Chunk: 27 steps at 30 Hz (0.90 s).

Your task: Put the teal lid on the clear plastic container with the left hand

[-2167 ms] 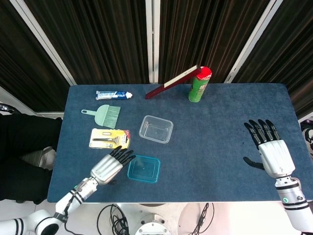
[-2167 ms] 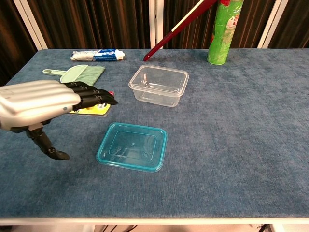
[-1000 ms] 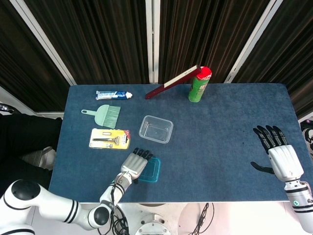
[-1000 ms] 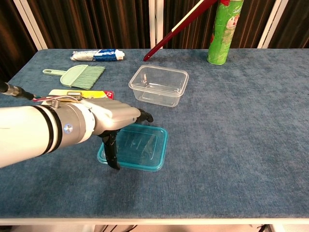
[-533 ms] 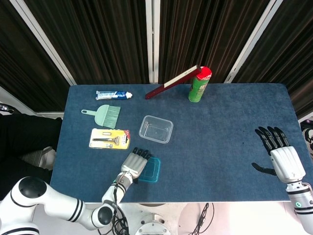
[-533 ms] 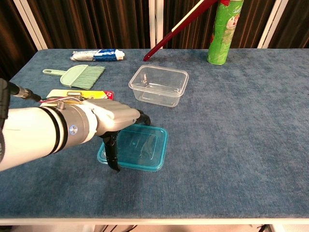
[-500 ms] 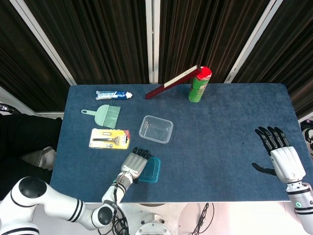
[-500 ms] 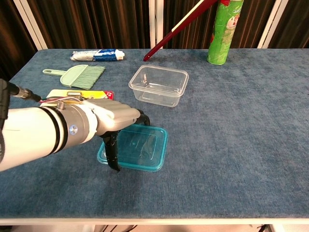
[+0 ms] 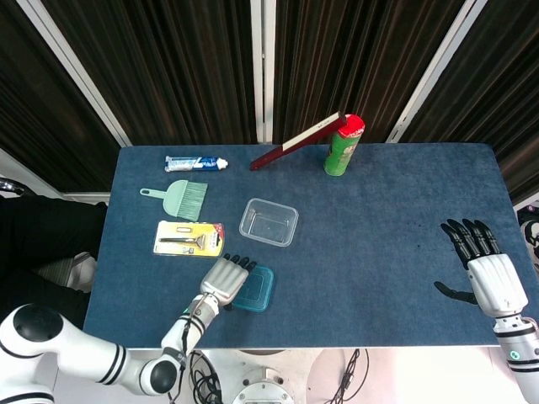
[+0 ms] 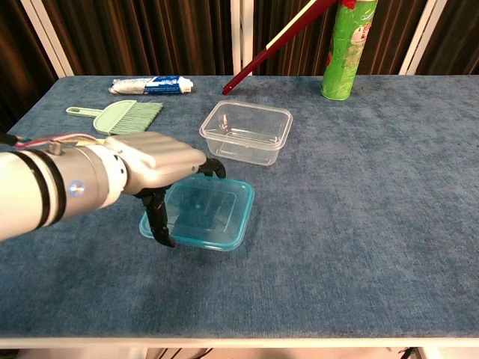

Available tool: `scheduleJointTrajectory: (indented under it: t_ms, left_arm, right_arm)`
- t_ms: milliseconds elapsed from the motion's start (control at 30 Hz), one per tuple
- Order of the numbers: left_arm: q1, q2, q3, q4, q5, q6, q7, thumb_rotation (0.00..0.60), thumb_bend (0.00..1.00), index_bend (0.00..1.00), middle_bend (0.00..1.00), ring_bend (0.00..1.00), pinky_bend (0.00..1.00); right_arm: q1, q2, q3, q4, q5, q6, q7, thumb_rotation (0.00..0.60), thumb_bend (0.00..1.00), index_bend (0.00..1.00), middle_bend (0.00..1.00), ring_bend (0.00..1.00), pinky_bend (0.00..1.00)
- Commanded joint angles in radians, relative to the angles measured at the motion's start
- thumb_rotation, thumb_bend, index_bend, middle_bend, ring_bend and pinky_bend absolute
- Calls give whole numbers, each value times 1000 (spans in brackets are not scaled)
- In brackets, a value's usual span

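Teal lid (image 10: 202, 215) was gripped by your left hand (image 10: 153, 166), still on table (image 10: 359, 224), near clear plastic container (image 10: 246, 132); right hand (image 9: 491, 282) spread wide, holding nothing.

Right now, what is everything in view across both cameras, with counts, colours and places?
teal lid: 1, teal, near left, held by left hand
clear plastic container: 1, clear, centre, open
toothpaste tube: 1, white-blue, far left
brush: 1, mint green, left
razor pack: 1, yellow card, left
can: 1, green, red lid, far centre
red stick: 1, dark red, leaning on can
table: 1, blue
left hand: fingers around lid
right hand: open, far right
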Motion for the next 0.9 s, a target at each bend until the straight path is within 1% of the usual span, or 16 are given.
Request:
scheduleJointTrajectory:
  t_ms: [33, 133, 200, 300, 433, 533, 700, 800, 900]
  left_arm:
    - [21, 87, 1, -64, 59, -5, -55, 600, 207, 342, 270, 154, 253]
    - [10, 154, -36, -72, 88, -59, -105, 600, 204, 337, 270, 154, 244]
    - [-8, 186, -67, -50, 97, -114, -139, 600, 206, 335, 269, 154, 237]
    - [-64, 208, -118, 35, 103, -229, -176, 600, 213, 333, 267, 154, 229]
    - [-149, 188, -156, 172, 122, -377, -209, 600, 225, 333, 264, 154, 207]
    - [-219, 154, -171, 281, 118, -467, -224, 600, 227, 329, 261, 153, 186]
    - [-325, 103, -181, 444, 90, -598, -261, 600, 229, 321, 258, 132, 107]
    - [-379, 74, -168, 538, 73, -662, -283, 600, 233, 321, 257, 132, 89]
    - [-429, 47, -139, 626, 56, -724, -309, 600, 234, 319, 254, 124, 81]
  right_arm:
    - [-7, 5, 1, -10, -4, 10, -9, 600, 26, 0, 66, 0, 0]
    - [-16, 9, 1, -24, -9, 23, -22, 600, 26, 0, 66, 0, 0]
    - [-21, 12, -1, -33, -12, 28, -31, 600, 26, 0, 66, 0, 0]
    - [-32, 14, -5, -50, -13, 34, -53, 600, 26, 0, 67, 0, 0]
    - [-45, 21, -6, -75, -8, 41, -80, 600, 26, 0, 66, 0, 0]
    - [-54, 27, -4, -95, 0, 44, -94, 600, 26, 0, 66, 0, 0]
    - [-66, 32, -2, -119, 9, 50, -120, 600, 26, 0, 66, 0, 0]
    - [-74, 33, -1, -129, 14, 52, -133, 600, 26, 0, 66, 0, 0]
    - [-79, 37, 2, -139, 21, 53, -139, 600, 26, 0, 67, 0, 0]
